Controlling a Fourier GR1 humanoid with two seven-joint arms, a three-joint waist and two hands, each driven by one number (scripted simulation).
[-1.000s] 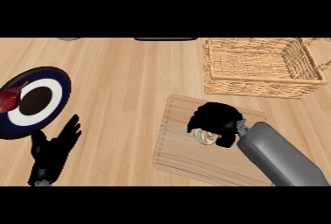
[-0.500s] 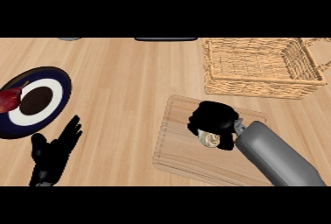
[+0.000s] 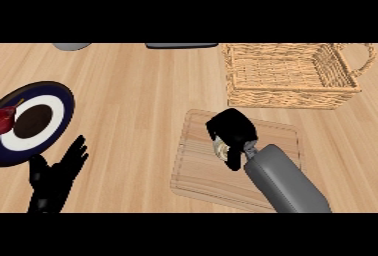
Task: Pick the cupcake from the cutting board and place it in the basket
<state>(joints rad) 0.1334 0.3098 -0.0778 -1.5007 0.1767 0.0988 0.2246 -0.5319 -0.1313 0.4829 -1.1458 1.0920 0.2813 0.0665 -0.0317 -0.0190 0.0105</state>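
Observation:
On the wooden cutting board [image 3: 199,172] my right hand [image 3: 233,129] is curled round the cupcake [image 3: 222,148]. Only a pale sliver of the cupcake shows under the hand's left side; the rest is hidden. The wicker basket [image 3: 289,75] stands behind the board at the upper right, apart from the hand. My left hand [image 3: 55,175] rests open at the lower left, fingers up, holding nothing.
A dark blue and white plate [image 3: 33,122] with a red thing [image 3: 6,116] on it lies at the left edge. A grey object [image 3: 71,46] and a dark flat object [image 3: 181,45] sit along the far edge.
My right hand with the cupcake has shifted a little to the left and away on the board. The left hand has barely moved.

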